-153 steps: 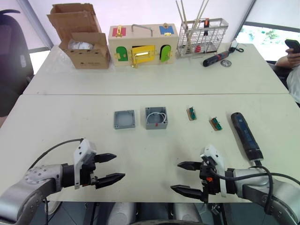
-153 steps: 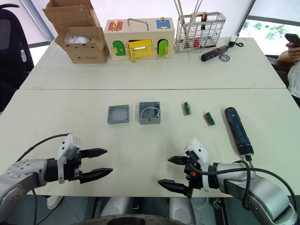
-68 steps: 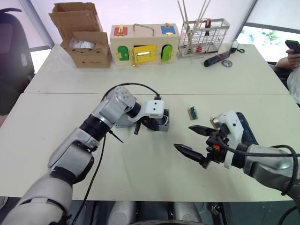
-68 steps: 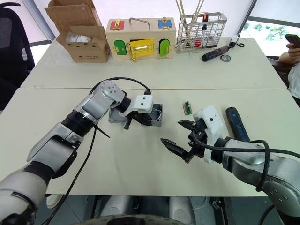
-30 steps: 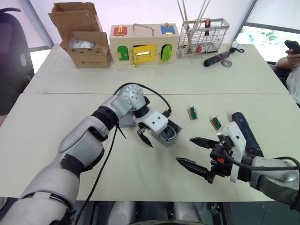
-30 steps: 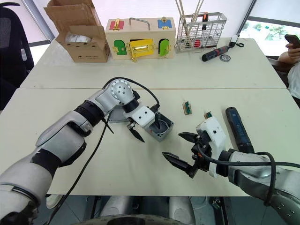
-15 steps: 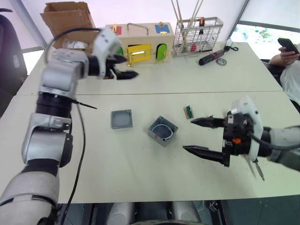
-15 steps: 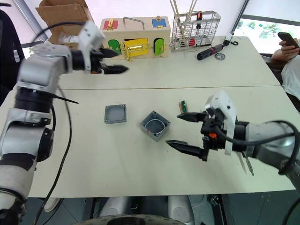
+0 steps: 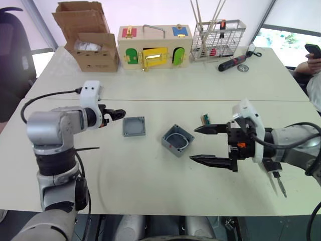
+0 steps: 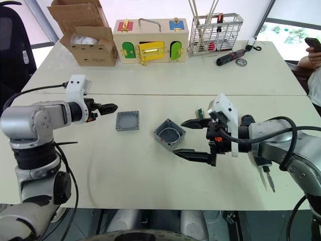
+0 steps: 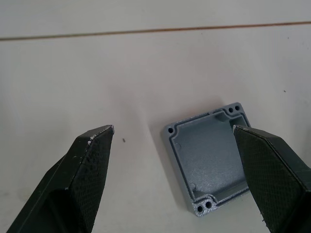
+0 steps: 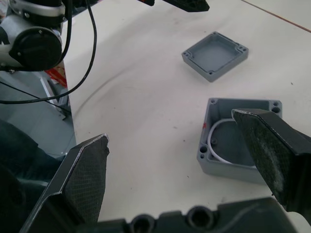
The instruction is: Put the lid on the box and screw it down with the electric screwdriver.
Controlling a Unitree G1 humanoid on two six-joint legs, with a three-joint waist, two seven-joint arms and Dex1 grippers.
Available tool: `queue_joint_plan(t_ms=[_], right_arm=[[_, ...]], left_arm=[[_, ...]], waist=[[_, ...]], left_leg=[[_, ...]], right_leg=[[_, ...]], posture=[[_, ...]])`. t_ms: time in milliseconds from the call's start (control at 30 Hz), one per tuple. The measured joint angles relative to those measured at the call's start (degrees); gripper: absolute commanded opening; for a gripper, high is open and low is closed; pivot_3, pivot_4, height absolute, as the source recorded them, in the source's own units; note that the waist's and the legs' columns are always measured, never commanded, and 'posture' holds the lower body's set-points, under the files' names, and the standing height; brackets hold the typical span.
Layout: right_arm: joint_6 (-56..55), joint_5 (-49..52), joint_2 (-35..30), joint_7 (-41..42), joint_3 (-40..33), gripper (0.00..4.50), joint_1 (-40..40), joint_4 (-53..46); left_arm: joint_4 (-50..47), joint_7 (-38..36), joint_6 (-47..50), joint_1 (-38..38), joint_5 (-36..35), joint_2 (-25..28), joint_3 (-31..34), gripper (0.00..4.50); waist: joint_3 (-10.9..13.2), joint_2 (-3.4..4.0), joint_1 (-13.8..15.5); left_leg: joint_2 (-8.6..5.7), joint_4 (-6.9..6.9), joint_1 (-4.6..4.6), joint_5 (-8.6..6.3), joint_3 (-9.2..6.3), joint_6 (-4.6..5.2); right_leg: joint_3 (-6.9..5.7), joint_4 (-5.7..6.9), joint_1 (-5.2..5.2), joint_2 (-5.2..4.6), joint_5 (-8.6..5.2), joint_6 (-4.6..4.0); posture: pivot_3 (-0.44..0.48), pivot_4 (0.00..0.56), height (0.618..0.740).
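The lid (image 9: 134,126) lies on the white table, hollow side up. To its right the box (image 9: 177,140) sits turned at an angle, a white wire inside. My left gripper (image 9: 118,113) hovers just left of the lid, open; the left wrist view has the lid (image 11: 209,160) ahead between the spread fingers. My right gripper (image 9: 200,144) is open just right of the box, holding nothing. The electric screwdriver (image 9: 271,165) lies on the table under my right forearm, with its bit end sticking out toward the front edge.
Along the back stand a cardboard box (image 9: 90,45), a wooden box with coloured doors (image 9: 153,47) and a wire basket (image 9: 218,37), with a hand screwdriver (image 9: 231,63) beside it. A small green part (image 9: 205,119) lies behind my right gripper. A person's hand (image 9: 313,55) is at the far right.
My left arm has come down from the back of the table to just left of the lid. The box, lid and right gripper stay about where they were.
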Motion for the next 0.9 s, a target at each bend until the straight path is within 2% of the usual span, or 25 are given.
queue_joint_plan(t_ms=[100, 233, 467, 567, 667, 767, 800, 900], right_arm=[[0.32, 0.02, 0.77, -0.77, -0.19, 4.50, 0.71, -0.15], [0.93, 0.15, 1.13, -2.08, -0.62, 4.50, 1.34, -0.71], [1.41, 0.67, 2.73, -4.83, -1.77, 4.50, 2.13, -2.19], [1.93, 1.21, 3.09, -5.87, -2.20, 4.50, 2.54, -2.96], [2.32, 1.34, 3.36, -7.23, -2.43, 4.50, 3.20, -3.55], [2.36, 1.41, 3.82, -8.32, -3.08, 4.50, 3.84, -3.99], [2.37, 1.45, 3.90, -8.58, -3.11, 4.50, 4.07, -4.14], [2.43, 2.00, 4.06, -9.43, -3.57, 4.50, 4.60, -4.70]], left_arm=[[1.14, 1.45, -0.41, 1.10, -0.58, -2.34, -0.09, 4.02], [2.49, 2.58, -1.84, 1.07, -1.34, -2.67, -0.82, 4.02], [10.20, 3.58, -4.21, 0.23, -1.36, 0.80, -8.61, 4.02], [12.13, 3.60, -5.21, -1.11, -1.70, 1.34, -10.85, 3.26], [14.65, 3.66, -6.87, -2.50, -2.09, 1.25, -12.87, 1.87], [15.94, 3.72, -8.04, -3.05, -2.44, 0.81, -13.80, 0.30], [16.03, 3.85, -8.46, -3.21, -2.47, 0.62, -14.01, 0.04], [16.54, 4.07, -9.07, -3.39, -2.48, 0.56, -14.32, 0.04]], waist=[[-0.01, -0.03, 0.39], [-0.01, -0.03, 0.69], [-0.01, -0.03, 1.39], [-0.01, -0.03, 1.36], [-0.01, -0.02, 1.32], [-0.02, -0.02, 1.27], [-0.02, -0.03, 1.27], [-0.02, -0.02, 1.28]], left_leg=[[-0.05, 0.00, -0.01, 0.00, 0.01, 0.00], [-0.05, -0.02, -0.01, 0.00, 0.05, 0.00], [-0.13, -0.02, -0.01, 0.00, 0.05, 0.00], [-0.17, -0.02, -0.01, 0.00, 0.04, 0.00], [-0.17, -0.02, -0.01, 0.00, 0.04, 0.00], [-0.17, -0.02, -0.01, 0.00, 0.04, 0.00], [-0.17, -0.02, -0.01, 0.00, 0.04, 0.00], [-0.17, -0.02, 0.00, 0.00, 0.04, 0.00]], right_leg=[[-0.01, -0.03, 0.01, -0.05, 0.00, 0.00], [-0.01, -0.04, -0.02, -0.07, 0.00, 0.00], [0.00, -0.05, -0.01, -0.13, 0.00, 0.00], [0.00, -0.07, 0.00, -0.16, 0.00, 0.00], [0.00, -0.07, 0.00, -0.16, 0.00, 0.00], [0.01, -0.07, 0.00, -0.15, 0.00, 0.00], [0.01, -0.07, 0.00, -0.15, 0.00, 0.00], [0.01, -0.07, 0.02, -0.15, 0.00, 0.00]], posture=[[0.000, 0.150, 0.740], [0.000, 0.150, 0.740], [0.000, 0.150, 0.740], [0.000, 0.150, 0.740], [0.000, 0.150, 0.740], [0.000, 0.150, 0.740], [0.000, 0.150, 0.740], [0.000, 0.150, 0.740]])
